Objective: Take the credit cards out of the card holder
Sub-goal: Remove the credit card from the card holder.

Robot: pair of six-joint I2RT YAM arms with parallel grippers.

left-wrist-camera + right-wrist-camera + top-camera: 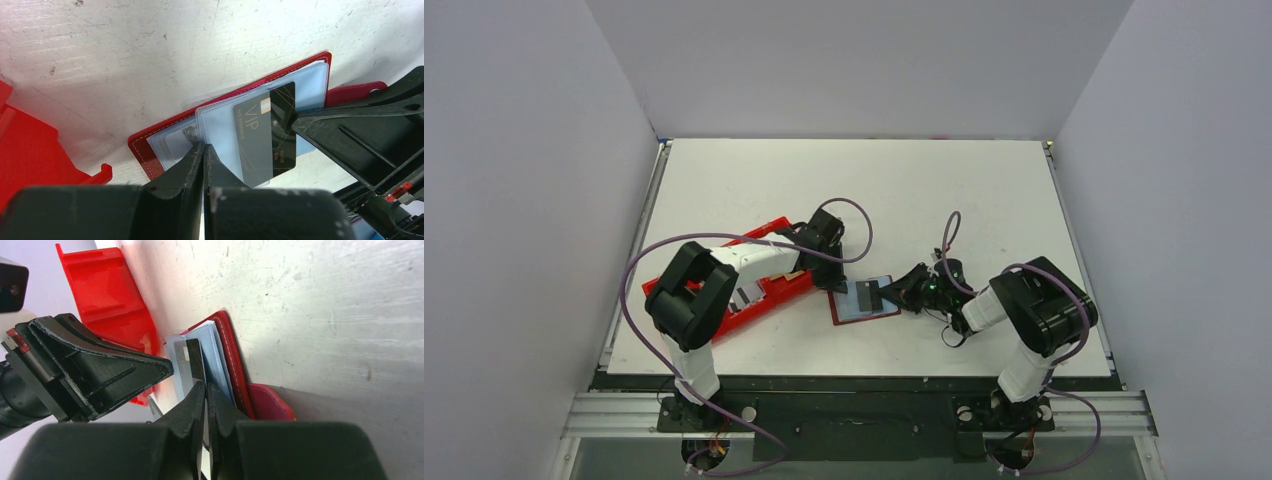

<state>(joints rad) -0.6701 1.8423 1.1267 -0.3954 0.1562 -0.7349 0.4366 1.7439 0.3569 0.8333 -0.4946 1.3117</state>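
Observation:
The dark-red card holder (856,313) lies open on the table, its clear grey-blue pockets (220,125) facing up. A dark credit card (260,135) with gold print sticks halfway out of a pocket. My right gripper (205,385) is shut on that card's edge (195,357); from above it sits at the holder's right side (892,295). My left gripper (204,146) is shut, its tips resting on the pocket pages at the holder's left part (832,283). The red strap tab (355,92) juts out on the right gripper's side.
A bright-red plastic tray (754,290) lies just left of the holder, partly under the left arm, and its edge (30,150) is near the left gripper. The two grippers stand close together over the holder. Grey walls enclose the white table (874,190).

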